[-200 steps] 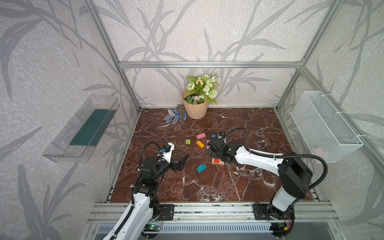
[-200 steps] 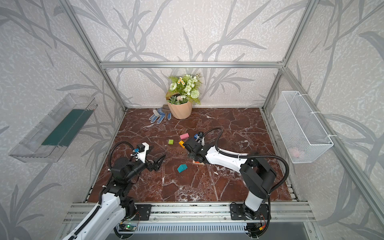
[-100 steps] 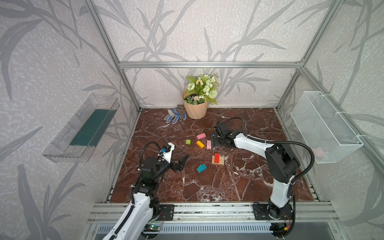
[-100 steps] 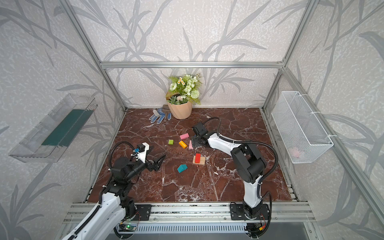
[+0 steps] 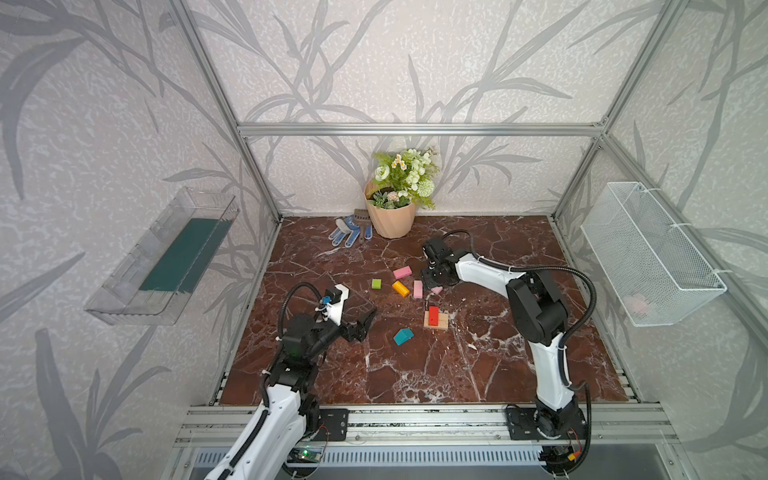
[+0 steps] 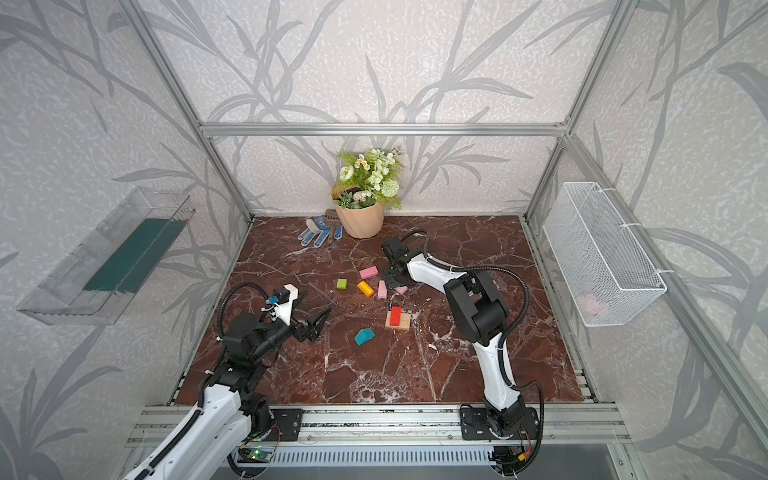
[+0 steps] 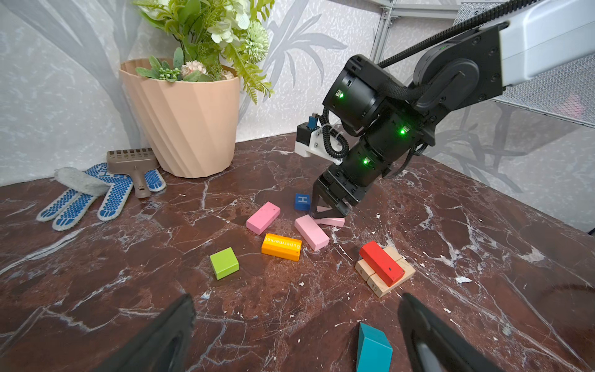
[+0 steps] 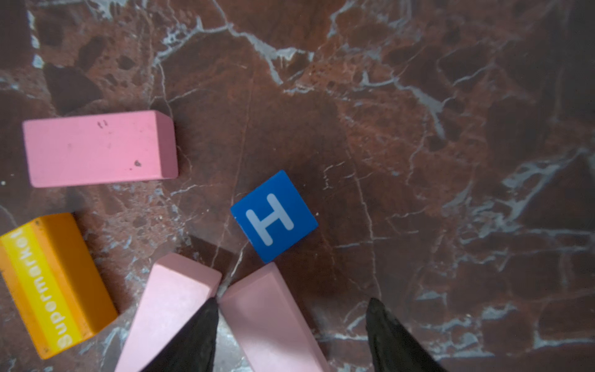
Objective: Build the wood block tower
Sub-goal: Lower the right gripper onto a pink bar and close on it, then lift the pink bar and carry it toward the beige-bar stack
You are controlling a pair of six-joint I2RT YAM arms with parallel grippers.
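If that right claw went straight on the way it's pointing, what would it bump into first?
Most likely the pale pink block lying between its fingers. The right claw points down at the table, straddling that block. The blue H cube sits just beyond it. Depth is hard to judge.

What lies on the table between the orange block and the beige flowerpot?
One pink oblong wood block, close behind the orange oblong block; from there to the beige ribbed flowerpot the marble tabletop is bare. Both top views show it.
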